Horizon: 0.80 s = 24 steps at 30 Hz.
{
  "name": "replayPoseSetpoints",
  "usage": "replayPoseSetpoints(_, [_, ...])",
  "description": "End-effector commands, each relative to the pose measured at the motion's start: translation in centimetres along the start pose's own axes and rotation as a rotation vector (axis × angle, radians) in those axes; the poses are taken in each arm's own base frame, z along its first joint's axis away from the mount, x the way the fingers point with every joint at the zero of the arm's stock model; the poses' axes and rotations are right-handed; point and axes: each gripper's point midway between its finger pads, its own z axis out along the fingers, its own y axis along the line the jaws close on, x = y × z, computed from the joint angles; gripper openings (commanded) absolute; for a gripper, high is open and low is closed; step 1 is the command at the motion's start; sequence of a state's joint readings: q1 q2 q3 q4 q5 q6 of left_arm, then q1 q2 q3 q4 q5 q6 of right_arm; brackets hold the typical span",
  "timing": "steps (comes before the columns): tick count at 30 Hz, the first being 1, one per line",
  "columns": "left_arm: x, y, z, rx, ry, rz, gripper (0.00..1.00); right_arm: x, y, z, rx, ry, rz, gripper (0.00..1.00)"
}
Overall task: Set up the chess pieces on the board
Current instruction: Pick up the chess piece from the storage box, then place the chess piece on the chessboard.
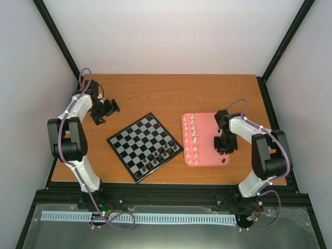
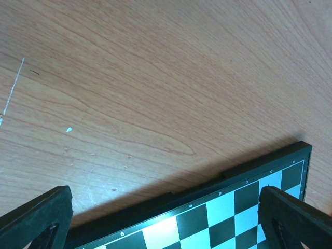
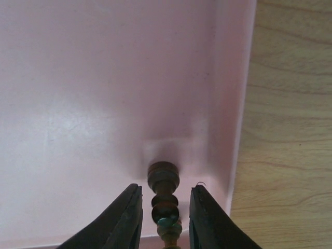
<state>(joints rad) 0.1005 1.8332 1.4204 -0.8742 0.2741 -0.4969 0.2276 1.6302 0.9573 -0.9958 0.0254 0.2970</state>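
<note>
The board (image 1: 139,145) lies at the table's middle, with several dark brown chess pieces (image 1: 158,154) on its near right squares. Cream-white pieces (image 1: 193,137) stand in two rows on the left side of the pink tray (image 1: 207,124). My right gripper (image 1: 224,147) hangs over the tray's near right corner. In the right wrist view its fingers (image 3: 129,218) stand either side of a dark brown piece (image 3: 164,179), with a gap on each side (image 3: 163,218). My left gripper (image 1: 106,110) is open and empty beyond the board's far left edge (image 2: 249,181).
The wooden table (image 1: 171,93) extends behind the board and the tray. The tray's raised rim (image 3: 236,135) runs just right of the dark piece. Black frame posts stand at the table's back corners.
</note>
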Motion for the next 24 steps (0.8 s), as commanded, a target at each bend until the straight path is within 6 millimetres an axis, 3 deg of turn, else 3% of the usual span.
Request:
replayPoseSetpoints(1, [-0.5, -0.7, -0.2, 0.013, -0.005, 0.016, 1.0, -0.1, -0.5, 0.5, 0.007, 0.009, 0.021, 0.27])
replayPoseSetpoints(3, [-0.5, -0.7, -0.2, 0.013, -0.005, 0.017, 1.0, -0.2, -0.6, 0.6, 0.008, 0.007, 0.026, 0.26])
replayPoseSetpoints(8, [-0.4, -0.8, -0.4, 0.014, -0.008, 0.021, 1.0, -0.3, -0.6, 0.4, 0.004, -0.002, 0.028, 0.1])
replayPoseSetpoints(13, [-0.3, -0.9, -0.6, 0.019, -0.015, 0.026, 1.0, -0.6, -0.4, -0.8, -0.006, -0.028, 0.021, 0.03])
replayPoseSetpoints(20, [-0.1, -0.8, -0.5, 0.018, -0.014, 0.026, 1.0, -2.1, 0.8, -6.1, -0.052, -0.138, 0.028, 0.03])
replayPoseSetpoints(24, [0.0, -0.8, -0.3, 0.013, -0.013, 0.028, 1.0, -2.8, 4.4, -9.7, -0.074, -0.204, -0.047, 0.03])
